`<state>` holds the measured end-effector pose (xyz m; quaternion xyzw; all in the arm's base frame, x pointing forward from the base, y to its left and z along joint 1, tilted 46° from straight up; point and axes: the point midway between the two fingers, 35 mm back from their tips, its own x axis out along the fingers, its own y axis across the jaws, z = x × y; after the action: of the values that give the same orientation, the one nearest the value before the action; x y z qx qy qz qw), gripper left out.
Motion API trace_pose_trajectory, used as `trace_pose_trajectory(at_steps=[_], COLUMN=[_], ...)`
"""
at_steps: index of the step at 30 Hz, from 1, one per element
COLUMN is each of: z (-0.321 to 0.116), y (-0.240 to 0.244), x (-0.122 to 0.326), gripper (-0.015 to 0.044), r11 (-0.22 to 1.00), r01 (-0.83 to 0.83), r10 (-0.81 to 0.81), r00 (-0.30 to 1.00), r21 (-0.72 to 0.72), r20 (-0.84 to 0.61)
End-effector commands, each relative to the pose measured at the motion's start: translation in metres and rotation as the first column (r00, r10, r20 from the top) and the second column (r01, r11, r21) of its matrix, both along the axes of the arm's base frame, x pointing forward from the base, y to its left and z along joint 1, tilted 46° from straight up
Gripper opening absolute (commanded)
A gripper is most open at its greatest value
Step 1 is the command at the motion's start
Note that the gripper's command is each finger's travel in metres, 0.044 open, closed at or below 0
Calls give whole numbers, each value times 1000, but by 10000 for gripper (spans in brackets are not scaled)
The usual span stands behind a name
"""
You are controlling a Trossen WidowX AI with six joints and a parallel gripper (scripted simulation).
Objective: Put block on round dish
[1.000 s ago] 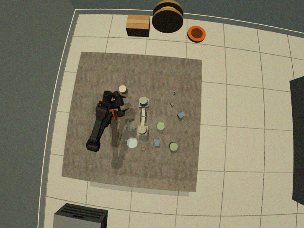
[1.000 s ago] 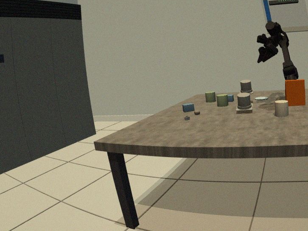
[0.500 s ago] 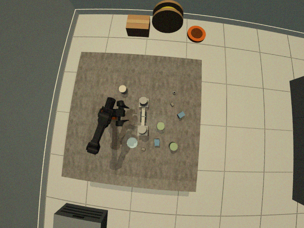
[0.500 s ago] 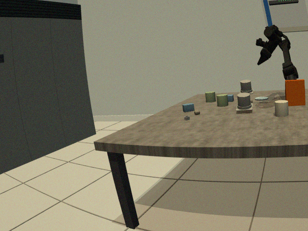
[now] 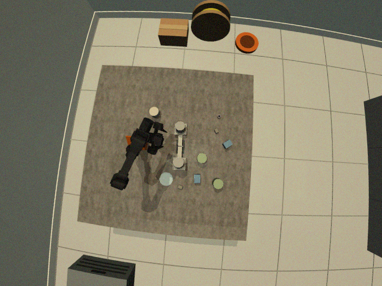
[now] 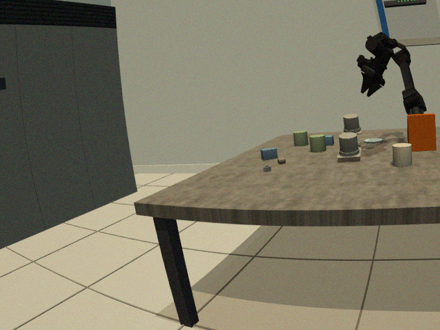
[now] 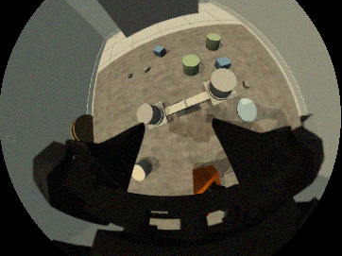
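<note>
The balance (image 5: pixel 180 141) (image 7: pixel 189 102) has a grey cup on each end; I cannot tell its tilt. One cup (image 5: pixel 180 125) (image 6: pixel 348 144) (image 7: pixel 147 113) stands on the end nearer the cream cylinder. The other cup (image 5: pixel 178 162) (image 6: pixel 351 123) (image 7: pixel 223 81) stands on the end nearer the dish. No block shows; both cups hide what is under them. The round pale dish (image 5: pixel 166 179) (image 6: pixel 373 140) (image 7: pixel 247 110) is bare. My gripper (image 5: pixel 163 138) (image 6: pixel 365 94) (image 7: pixel 179 124) is open and empty, high above the table, beside the balance on the arm's side.
An orange block (image 5: pixel 128 140) (image 6: pixel 421 133) (image 7: pixel 205 177) stands by the arm. A cream cylinder (image 5: pixel 153 111) (image 6: pixel 402 155) (image 7: pixel 139 172) stands near one balance end. Beyond the balance are two green cylinders (image 5: pixel 201 157) (image 5: pixel 218 184), two blue blocks (image 5: pixel 227 144) (image 5: pixel 197 179) and small bits.
</note>
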<state>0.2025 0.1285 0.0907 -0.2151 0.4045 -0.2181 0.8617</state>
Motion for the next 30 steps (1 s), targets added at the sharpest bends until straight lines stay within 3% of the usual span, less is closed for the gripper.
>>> trace_pose_trajectory(at_steps=[1,15,30], z=[-8,-45,-99], y=[5,18,18], x=[7,42,77], gripper=[440,440,440], r11=[994,856,551], r01=[95,461,729], r10=[-96,-490,-823], r00=[995,868,554], r21=[45,235,407], r20=[15,83,123])
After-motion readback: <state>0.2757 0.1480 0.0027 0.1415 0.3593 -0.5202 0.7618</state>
